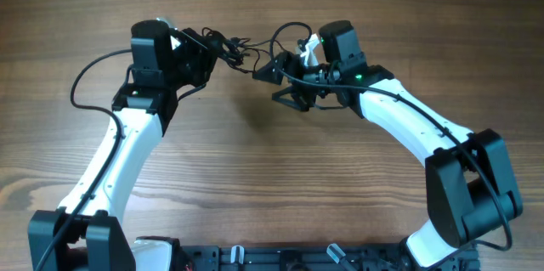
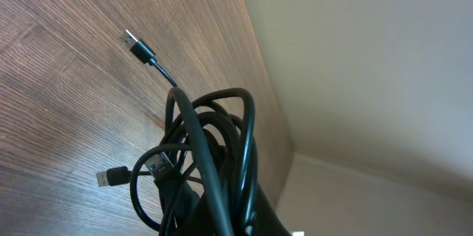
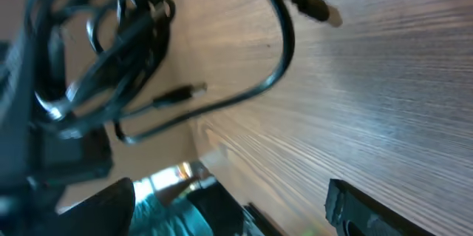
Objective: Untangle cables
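The cables [image 1: 231,48] form a black tangled bundle hanging well above the wooden table at the back centre. My left gripper [image 1: 206,53] is shut on the bundle; in the left wrist view the coils [image 2: 214,154] rise out of the dark jaws, and two USB plugs [image 2: 137,44] stick out over the table. My right gripper [image 1: 278,85] stands open just right of the bundle with nothing between its fingers [image 3: 366,208]. In the right wrist view the tangle [image 3: 103,51] hangs at upper left, with one loop [image 3: 279,51] and a plug [image 3: 316,7] trailing to the right.
The wooden table [image 1: 255,169] spreads below both arms. Thick black arm wires [image 1: 85,80] loop beside the left arm. A black rail [image 1: 280,258] runs along the front edge. A pale wall [image 2: 369,58] lies beyond the table's far edge.
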### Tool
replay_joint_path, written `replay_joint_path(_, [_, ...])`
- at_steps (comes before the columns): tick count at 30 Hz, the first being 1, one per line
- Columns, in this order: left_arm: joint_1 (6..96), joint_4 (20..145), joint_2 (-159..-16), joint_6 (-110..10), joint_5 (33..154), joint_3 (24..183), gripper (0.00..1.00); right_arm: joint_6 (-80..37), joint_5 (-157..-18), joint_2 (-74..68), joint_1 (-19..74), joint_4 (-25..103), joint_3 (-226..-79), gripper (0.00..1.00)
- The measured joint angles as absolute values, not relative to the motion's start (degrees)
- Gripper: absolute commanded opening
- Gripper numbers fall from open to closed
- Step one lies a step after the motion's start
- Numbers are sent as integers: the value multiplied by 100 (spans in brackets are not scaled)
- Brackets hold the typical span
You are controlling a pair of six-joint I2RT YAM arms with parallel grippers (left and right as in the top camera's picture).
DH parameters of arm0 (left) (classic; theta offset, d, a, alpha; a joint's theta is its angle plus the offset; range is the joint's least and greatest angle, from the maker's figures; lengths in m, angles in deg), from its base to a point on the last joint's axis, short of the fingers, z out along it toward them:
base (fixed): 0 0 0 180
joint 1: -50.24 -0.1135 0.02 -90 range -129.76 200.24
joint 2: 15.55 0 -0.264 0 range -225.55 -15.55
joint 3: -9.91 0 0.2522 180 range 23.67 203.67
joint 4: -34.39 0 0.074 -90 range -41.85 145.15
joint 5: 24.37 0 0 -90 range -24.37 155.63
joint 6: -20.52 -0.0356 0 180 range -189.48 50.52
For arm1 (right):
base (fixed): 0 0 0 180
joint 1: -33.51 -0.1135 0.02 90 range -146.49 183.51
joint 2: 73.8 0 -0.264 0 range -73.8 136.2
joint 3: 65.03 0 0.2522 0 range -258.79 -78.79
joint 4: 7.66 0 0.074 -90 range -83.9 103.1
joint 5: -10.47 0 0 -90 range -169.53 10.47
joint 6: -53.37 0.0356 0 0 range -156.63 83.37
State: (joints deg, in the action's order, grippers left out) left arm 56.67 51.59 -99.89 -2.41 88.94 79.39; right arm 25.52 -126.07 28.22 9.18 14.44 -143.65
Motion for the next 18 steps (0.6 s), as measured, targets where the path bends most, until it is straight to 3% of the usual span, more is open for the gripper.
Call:
replay_joint_path(4, [5954, 5163, -9989, -335, 8852, 7939, 4, 3435, -11868, 2822, 769, 1319, -14365, 71])
replay_joint_path(9, [6179, 5050, -9989, -348, 8798, 7939, 4, 3833, -11237, 2822, 454, 1282, -14365, 44])
replay_joint_path(13, [6188, 4715, -9989, -302, 8798, 7937, 4, 3319, -11027, 2822, 301, 1605, -14372, 17])
replay_joint_path(18, [6028, 4355, -9989, 163, 8798, 7939, 4, 1835, -10817, 2824, 290, 2843, -14383, 7])
